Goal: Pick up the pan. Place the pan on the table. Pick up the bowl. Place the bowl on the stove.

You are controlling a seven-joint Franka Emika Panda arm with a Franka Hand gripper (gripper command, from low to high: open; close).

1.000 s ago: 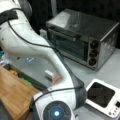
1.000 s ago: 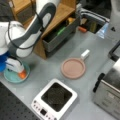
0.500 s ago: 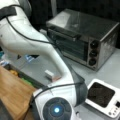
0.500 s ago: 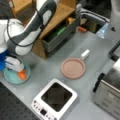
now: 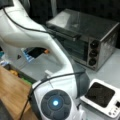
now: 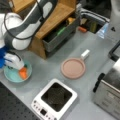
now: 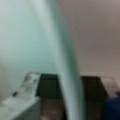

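Note:
The pinkish-brown pan (image 6: 73, 68) lies flat on the grey table (image 6: 50, 67), its white handle (image 6: 85, 53) pointing to the upper right, with nothing touching it. The teal bowl (image 6: 13, 74) sits at a front view's left edge with an orange object (image 6: 23, 73) inside. My gripper (image 6: 17, 65) is down at the bowl's rim. In the wrist view the teal bowl rim (image 7: 67, 75) runs up between the fingers (image 7: 23, 101), with dark finger pads on both sides, so my gripper (image 7: 68, 98) is closed on it. The white stove (image 6: 56, 98) (image 5: 102, 96) has a bare black top.
A silver toaster oven (image 5: 85, 37) (image 6: 108, 91) stands at the table's right. A wooden block (image 6: 51, 21) with a bin of small items sits behind the pan. The arm's white body (image 5: 57, 100) fills the foreground of a front view.
The arm has risen slightly over the bowl, with the fingers gripping its rim. Pan and stove have not moved; the bowl has shifted slightly.

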